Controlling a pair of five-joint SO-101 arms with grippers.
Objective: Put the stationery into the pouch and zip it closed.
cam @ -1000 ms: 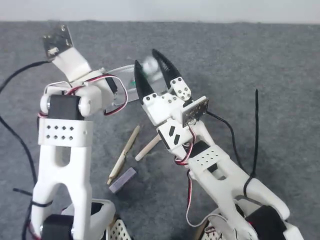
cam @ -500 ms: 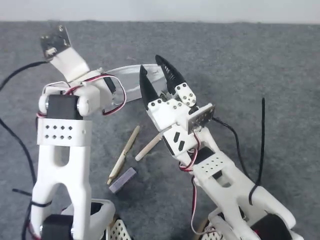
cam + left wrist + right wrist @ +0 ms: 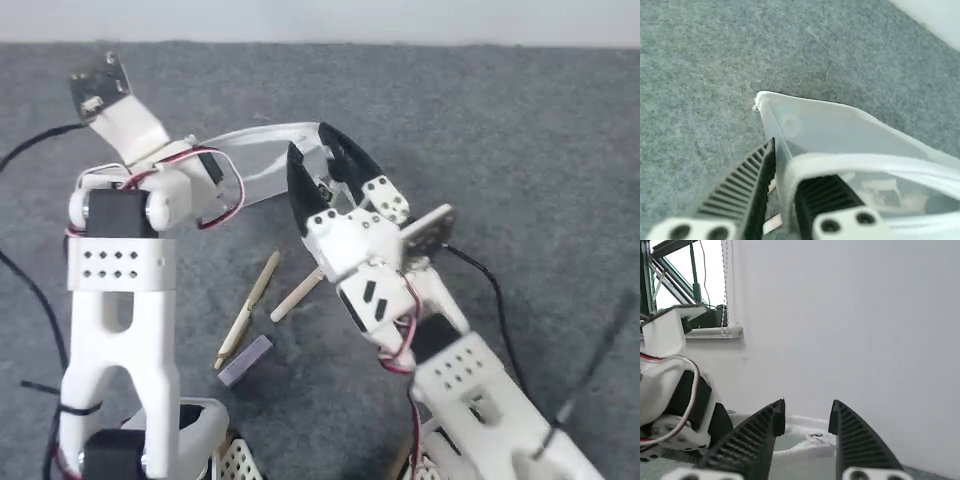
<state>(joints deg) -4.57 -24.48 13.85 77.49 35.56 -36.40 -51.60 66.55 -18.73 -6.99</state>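
Left end effector [image 3: 785, 161] is clamped tight on the zipper edge of the clear pouch [image 3: 262, 160], which sits over the back-middle of the bench [image 3: 540, 130]. Right end effector [image 3: 307, 138] is partly open with nothing in it, one finger either side of the pouch's other end by the white zipper; can't tell if they touch it. The long pencil [image 3: 247, 310], short pencil [image 3: 296, 294] and purple eraser [image 3: 245, 360] lie loose toward the bench's front edge between the two arms, outside the pouch.
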